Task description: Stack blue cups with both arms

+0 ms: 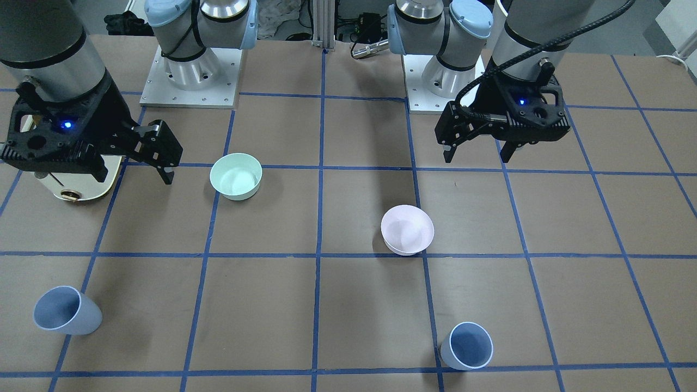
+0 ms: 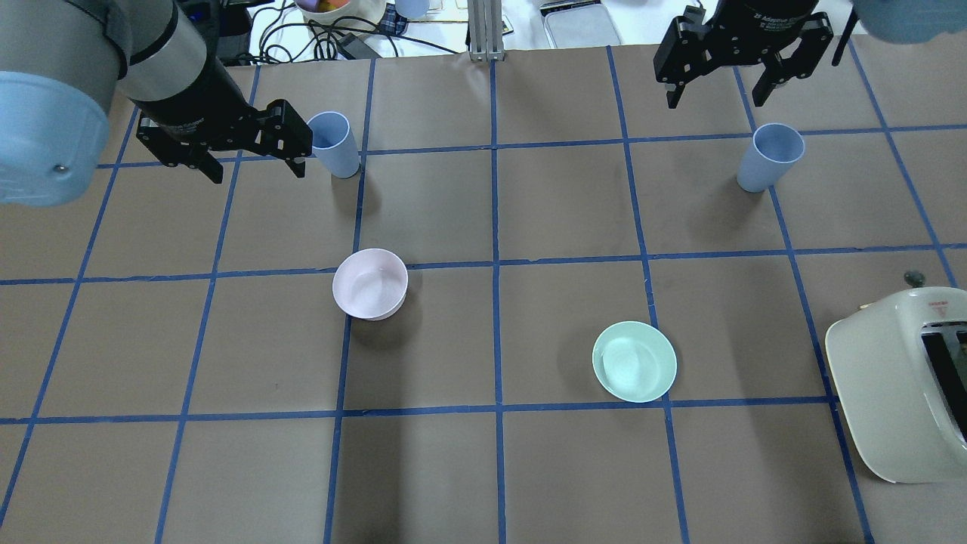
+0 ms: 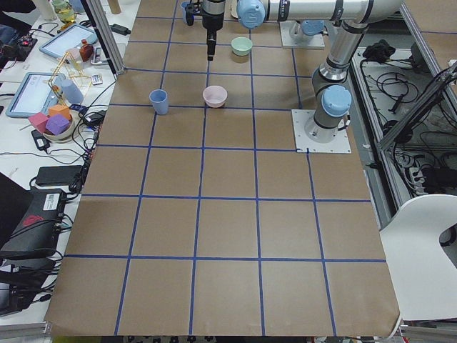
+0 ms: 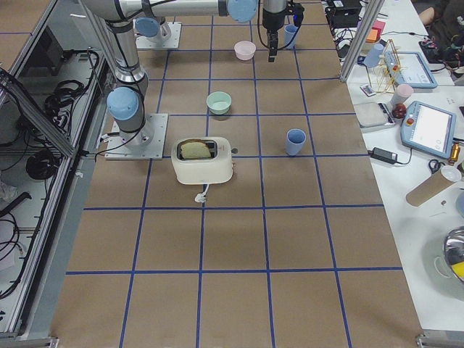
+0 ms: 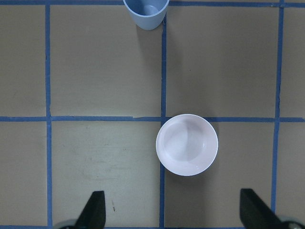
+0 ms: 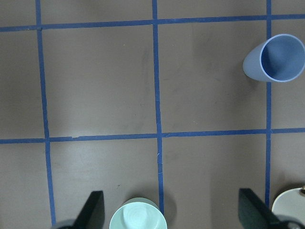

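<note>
Two pale-blue cups stand upright on the far side of the table. One cup (image 2: 335, 143) is on my left and also shows in the front view (image 1: 467, 345) and at the top edge of the left wrist view (image 5: 146, 10). The other cup (image 2: 769, 156) is on my right and also shows in the front view (image 1: 66, 310) and the right wrist view (image 6: 276, 58). My left gripper (image 2: 257, 172) hangs open and empty, high above the table, short of its cup. My right gripper (image 2: 715, 98) is also open, empty and high.
A pale pink bowl (image 2: 370, 283) sits left of centre, below my left gripper in the left wrist view (image 5: 187, 144). A mint-green bowl (image 2: 634, 361) sits right of centre. A cream toaster (image 2: 899, 385) stands at the right edge. Blue tape lines grid the brown table.
</note>
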Robot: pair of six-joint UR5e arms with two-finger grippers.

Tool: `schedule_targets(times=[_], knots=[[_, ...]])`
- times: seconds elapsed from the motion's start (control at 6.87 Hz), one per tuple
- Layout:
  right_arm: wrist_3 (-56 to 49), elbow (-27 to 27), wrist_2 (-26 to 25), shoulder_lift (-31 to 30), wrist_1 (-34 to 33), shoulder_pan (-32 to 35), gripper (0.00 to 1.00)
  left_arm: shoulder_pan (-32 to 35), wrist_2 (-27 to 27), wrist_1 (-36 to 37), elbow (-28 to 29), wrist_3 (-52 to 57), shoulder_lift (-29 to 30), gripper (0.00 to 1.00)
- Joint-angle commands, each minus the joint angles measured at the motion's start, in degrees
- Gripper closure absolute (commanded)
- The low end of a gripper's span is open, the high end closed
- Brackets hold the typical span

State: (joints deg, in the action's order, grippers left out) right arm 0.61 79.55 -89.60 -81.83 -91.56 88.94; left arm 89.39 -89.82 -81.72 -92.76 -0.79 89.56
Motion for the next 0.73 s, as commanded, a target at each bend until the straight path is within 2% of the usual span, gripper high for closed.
schedule_targets(times=[0.0,0.29,0.44,0.58], knots=[[0.18,-0.01,-0.13,0.00,-0.03,0.00,0.00,0.00,0.09,-0.01,0.03,-0.09,0.00,0.00],[0.01,-0.01,-0.14,0.00,-0.11,0.00,0.00,0.08,-0.17,-1.23,1.25,-0.44,0.96,0.00],[0.01,-0.01,-0.14,0.00,-0.11,0.00,0.00,-0.18,0.17,-3.51,5.61,-0.61,3.67,0.00],[0.01,-0.01,0.21,0.00,-0.11,0.00,0.00,-0.27,0.18,-3.70,11.66,-0.96,9.78,0.00]])
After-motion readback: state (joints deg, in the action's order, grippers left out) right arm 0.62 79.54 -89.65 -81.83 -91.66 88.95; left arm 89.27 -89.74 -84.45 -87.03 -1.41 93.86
